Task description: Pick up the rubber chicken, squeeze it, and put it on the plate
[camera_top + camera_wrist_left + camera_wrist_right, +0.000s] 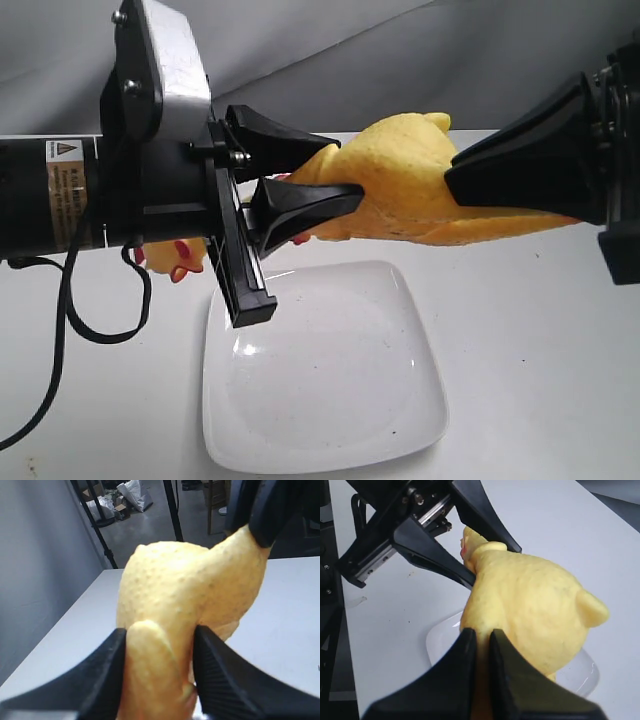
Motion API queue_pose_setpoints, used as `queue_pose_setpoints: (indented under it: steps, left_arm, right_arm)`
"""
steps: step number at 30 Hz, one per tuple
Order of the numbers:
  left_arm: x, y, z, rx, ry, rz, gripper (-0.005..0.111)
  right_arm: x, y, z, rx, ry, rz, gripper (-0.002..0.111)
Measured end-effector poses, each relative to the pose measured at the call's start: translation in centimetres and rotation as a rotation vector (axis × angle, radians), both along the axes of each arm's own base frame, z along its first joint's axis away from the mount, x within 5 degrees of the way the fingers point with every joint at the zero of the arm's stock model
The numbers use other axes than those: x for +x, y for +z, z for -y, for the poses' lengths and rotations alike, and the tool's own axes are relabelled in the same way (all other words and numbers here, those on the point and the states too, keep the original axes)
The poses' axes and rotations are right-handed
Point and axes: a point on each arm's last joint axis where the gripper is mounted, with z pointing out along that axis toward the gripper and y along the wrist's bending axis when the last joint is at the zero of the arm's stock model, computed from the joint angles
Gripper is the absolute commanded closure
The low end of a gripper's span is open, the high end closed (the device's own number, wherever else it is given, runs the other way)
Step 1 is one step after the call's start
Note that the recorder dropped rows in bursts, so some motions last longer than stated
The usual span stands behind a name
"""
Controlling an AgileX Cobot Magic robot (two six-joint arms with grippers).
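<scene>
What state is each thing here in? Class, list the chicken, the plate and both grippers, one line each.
rubber chicken: held in the air over the plate, roughly level, gripped by both grippers.
plate: flat on the table, nothing on it.
left gripper: shut on the rubber chicken, jaws pressing into its sides.
right gripper: shut on the rubber chicken, jaws nearly together on a thin part.

The left gripper (345,168) is held level from the frame's left edge, the right gripper (455,178) from the right edge; both are clamped on the rubber chicken (400,160).
</scene>
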Motion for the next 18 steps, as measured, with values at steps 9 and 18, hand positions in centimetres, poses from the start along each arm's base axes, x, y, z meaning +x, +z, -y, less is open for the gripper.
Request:
queue_pose_setpoints:
  steps: [9,18]
  left_arm:
    - [0.00,0.00,0.00,0.002,0.000,0.003,0.104]
    - [-0.27,-0.36,0.04,0.075,-0.050,0.040,0.007]
  right_arm:
    - [0.00,0.00,0.00,-0.001,0.002,0.003,0.108]
    - [-0.03,-0.01,0.00,-0.002,0.005,0.001,0.108]
